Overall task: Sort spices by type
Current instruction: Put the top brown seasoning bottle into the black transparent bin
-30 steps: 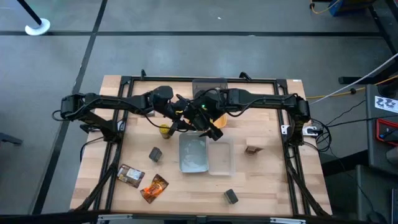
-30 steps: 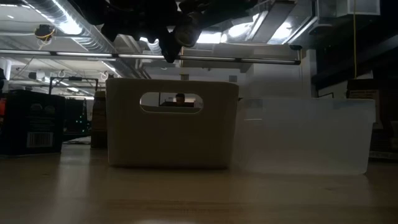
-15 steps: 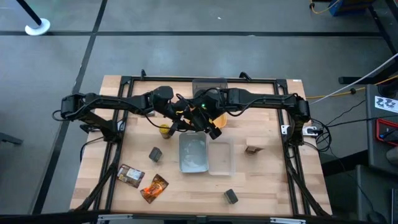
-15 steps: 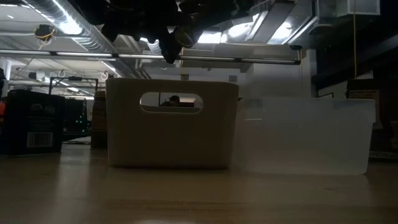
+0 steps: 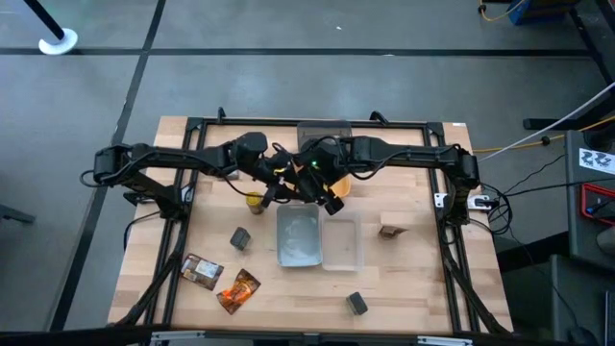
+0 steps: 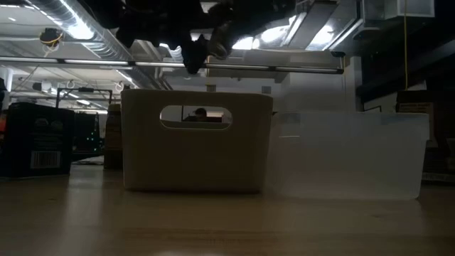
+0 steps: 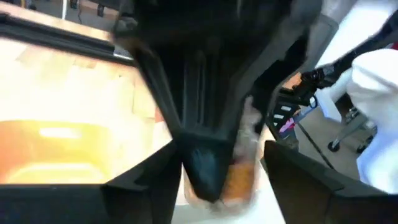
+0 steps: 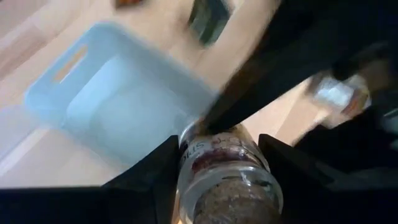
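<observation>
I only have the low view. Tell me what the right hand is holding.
Observer: The right hand is clamped on a glass spice jar with brown contents.
Operator: Give me what lies under it.
Observer: The pale-blue tray is below the jar, as the right wrist view shows.
Operator: Report the left hand.
Observer: The left hand is open, its fingers spread, close up against the right hand over the middle of the table.
</observation>
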Controlling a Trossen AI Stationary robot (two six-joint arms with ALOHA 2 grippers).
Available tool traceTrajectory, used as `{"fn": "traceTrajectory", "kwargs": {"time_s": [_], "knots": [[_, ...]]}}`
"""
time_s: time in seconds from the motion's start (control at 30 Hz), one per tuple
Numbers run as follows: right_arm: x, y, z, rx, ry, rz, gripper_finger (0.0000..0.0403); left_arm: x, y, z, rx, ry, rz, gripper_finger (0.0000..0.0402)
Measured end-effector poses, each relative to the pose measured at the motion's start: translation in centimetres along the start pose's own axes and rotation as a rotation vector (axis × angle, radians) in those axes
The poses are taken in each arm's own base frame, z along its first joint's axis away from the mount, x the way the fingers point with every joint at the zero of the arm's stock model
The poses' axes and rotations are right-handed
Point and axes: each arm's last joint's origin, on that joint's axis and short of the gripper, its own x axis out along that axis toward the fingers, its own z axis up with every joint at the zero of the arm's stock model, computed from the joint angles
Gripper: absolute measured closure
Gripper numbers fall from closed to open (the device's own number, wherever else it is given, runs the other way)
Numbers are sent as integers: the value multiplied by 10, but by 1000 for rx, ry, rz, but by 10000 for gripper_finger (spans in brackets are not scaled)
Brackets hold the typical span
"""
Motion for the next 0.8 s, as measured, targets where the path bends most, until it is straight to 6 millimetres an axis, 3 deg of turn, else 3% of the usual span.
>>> {"fn": "traceTrajectory", "kwargs": {"time_s": [0.2,0.4,0.6,0.8], "knots": [[2,0,-3,7,41,-11,207,-4,6,3,-24,-15,20,145],[1,-4,-7,-3,114,-83,206,-17,24,5,-56,-24,78,138],[-8,-27,-31,48,191,-149,206,-43,44,5,-73,-1,183,144],[-22,-64,-73,193,234,-215,205,-62,60,4,-66,11,266,142]]}}
